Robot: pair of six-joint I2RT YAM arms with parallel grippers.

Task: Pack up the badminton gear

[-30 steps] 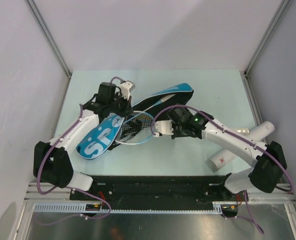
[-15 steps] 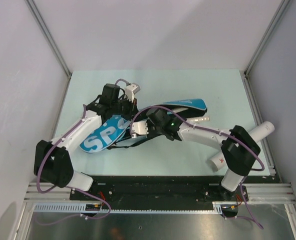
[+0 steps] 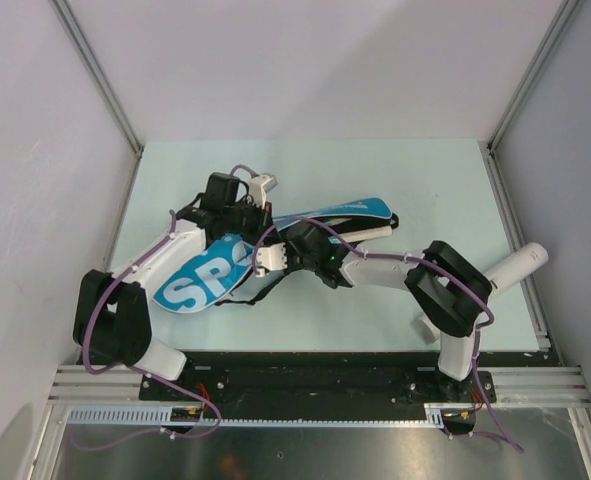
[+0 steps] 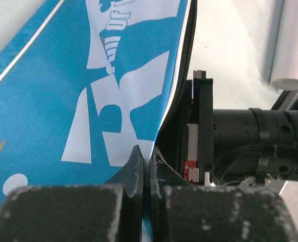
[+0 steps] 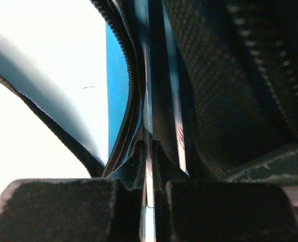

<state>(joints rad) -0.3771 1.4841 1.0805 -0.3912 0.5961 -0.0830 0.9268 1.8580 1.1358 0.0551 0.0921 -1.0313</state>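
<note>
Two grippers are engaged at the open mouth of the blue cover [image 4: 63,91].

Item one, left gripper [image 4: 146,154]: the jaws are pinched tight on the cover's zippered edge. The lettered blue panel spreads ahead and to the left of its fingers. Directly to its right, close alongside, sits the black wrist of the right arm [image 4: 249,136]. Further ahead and to the right, the end of the white tube [image 4: 290,45] lies on the table [image 4: 229,40], well apart from the cover.

Item two, right gripper [image 5: 149,151]: the jaws are narrowed onto a thin light-blue racket frame [image 5: 146,116]. The frame runs straight ahead from between the fingers into the dark interior of the cover. A zipper [image 5: 130,96] passes just left of the frame, and black lining fills the right side. A second pale-blue strip lies just right of the held frame; whether it belongs to another racket cannot be told.

Overhead view: a white handle [image 3: 368,234] projects from the cover behind the right gripper, alongside its forearm.
</note>
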